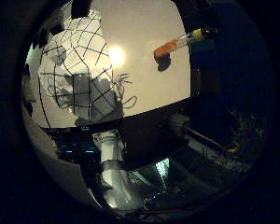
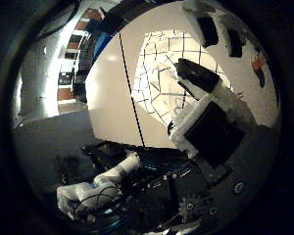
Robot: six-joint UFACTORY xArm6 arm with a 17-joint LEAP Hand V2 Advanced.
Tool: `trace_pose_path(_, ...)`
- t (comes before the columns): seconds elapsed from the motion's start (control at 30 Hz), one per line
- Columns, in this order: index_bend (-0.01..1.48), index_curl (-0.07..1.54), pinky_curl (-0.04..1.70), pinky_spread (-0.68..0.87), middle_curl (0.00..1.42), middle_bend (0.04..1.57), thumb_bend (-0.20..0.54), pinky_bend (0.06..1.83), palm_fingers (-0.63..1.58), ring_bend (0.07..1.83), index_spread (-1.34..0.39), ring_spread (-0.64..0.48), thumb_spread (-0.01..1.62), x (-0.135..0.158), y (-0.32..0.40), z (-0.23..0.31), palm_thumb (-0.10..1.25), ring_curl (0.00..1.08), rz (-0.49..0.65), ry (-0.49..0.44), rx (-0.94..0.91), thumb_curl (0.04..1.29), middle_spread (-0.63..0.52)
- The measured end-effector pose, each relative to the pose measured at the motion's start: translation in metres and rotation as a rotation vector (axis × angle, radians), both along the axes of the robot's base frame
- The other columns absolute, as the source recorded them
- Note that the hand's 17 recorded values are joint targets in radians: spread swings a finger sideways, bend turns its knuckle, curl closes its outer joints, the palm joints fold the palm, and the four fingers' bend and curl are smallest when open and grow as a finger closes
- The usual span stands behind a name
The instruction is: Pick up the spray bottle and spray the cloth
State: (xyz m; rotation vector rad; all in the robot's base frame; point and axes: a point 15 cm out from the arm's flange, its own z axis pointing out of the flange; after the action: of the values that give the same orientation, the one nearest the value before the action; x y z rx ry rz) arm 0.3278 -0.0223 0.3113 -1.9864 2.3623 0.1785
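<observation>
White table point(image 1: 144, 74) w/ dark front edge, checked cloth point(image 1: 79, 70) crumpled on it, spray bottle point(image 1: 179, 45) standing upright well apart from cloth, bare tabletop btwn them, hand point(image 2: 206, 117) above the cloth, fingers loose, holding nothing.

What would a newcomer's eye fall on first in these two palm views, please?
First the crumpled white cloth with a dark grid pattern, lying on the pale table. Next the spray bottle, with orange liquid, standing upright on the same table, apart from the cloth. In the thumb side view, the hand's white and black fingers reach over the cloth.
</observation>
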Motion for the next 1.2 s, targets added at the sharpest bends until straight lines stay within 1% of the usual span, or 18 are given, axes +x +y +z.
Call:
trace_pose_path(0.13, 0.35, 0.64, 0.98, -0.13, 0.67, 0.58, -0.021, 0.33, 0.52, 0.90, -0.45, -0.24, 1.16, 0.001, -0.004, 0.010, 0.88, 0.47, -0.013, -0.036, -0.001, 0.32, -0.24)
trace_pose_path(0.2, 0.35, 0.63, 0.98, -0.10, 0.66, 0.55, -0.021, 0.33, 0.47, 0.87, -0.43, -0.23, 1.16, 0.001, -0.016, 0.014, 0.85, 0.47, -0.057, -0.053, 0.001, 0.31, -0.23)
trace_pose_path(0.27, 0.33, 0.61, 0.98, -0.09, 0.65, 0.53, -0.023, 0.33, 0.44, 0.85, -0.42, -0.21, 1.16, 0.002, -0.029, 0.024, 0.83, 0.46, -0.120, -0.099, 0.025, 0.31, -0.22)
trace_pose_path(0.4, 0.27, 0.57, 0.97, -0.02, 0.62, 0.48, -0.025, 0.34, 0.40, 0.83, -0.38, -0.18, 1.15, 0.009, -0.036, 0.049, 0.75, 0.45, -0.204, -0.242, 0.114, 0.31, -0.19)
trace_pose_path(0.6, 0.18, 0.52, 0.95, 0.05, 0.59, 0.43, -0.021, 0.37, 0.36, 0.81, -0.33, -0.14, 1.12, 0.003, -0.054, 0.058, 0.71, 0.45, -0.333, -0.450, 0.217, 0.33, -0.13)
trace_pose_path(0.67, 0.18, 0.50, 0.94, 0.07, 0.57, 0.39, -0.020, 0.41, 0.30, 0.77, -0.30, -0.10, 1.11, 0.002, -0.065, 0.067, 0.71, 0.44, -0.374, -0.537, 0.228, 0.34, -0.10)
trace_pose_path(0.73, 0.20, 0.49, 0.92, 0.11, 0.53, 0.32, -0.020, 0.40, 0.18, 0.67, -0.27, -0.04, 1.11, -0.001, -0.075, 0.070, 0.71, 0.42, -0.406, -0.597, 0.234, 0.34, -0.04)
trace_pose_path(0.8, 0.19, 0.47, 0.87, 0.16, 0.50, 0.29, -0.019, 0.37, 0.18, 0.61, -0.23, 0.02, 1.10, -0.002, -0.086, 0.071, 0.72, 0.39, -0.441, -0.674, 0.237, 0.35, 0.02)
trace_pose_path(0.93, 0.17, 0.44, 0.79, 0.28, 0.46, 0.24, -0.020, 0.33, 0.17, 0.58, -0.18, 0.08, 1.09, -0.007, -0.108, 0.064, 0.74, 0.37, -0.505, -0.801, 0.233, 0.36, 0.09)
trace_pose_path(1.0, 0.17, 0.42, 0.75, 0.32, 0.45, 0.23, -0.019, 0.32, 0.16, 0.56, -0.16, 0.10, 1.08, -0.010, -0.120, 0.065, 0.75, 0.37, -0.527, -0.841, 0.220, 0.37, 0.11)
trace_pose_path(1.2, 0.16, 0.36, 0.65, 0.39, 0.43, 0.25, -0.021, 0.32, 0.14, 0.52, -0.12, 0.13, 1.07, -0.027, -0.154, 0.050, 0.75, 0.35, -0.612, -0.894, 0.208, 0.37, 0.14)
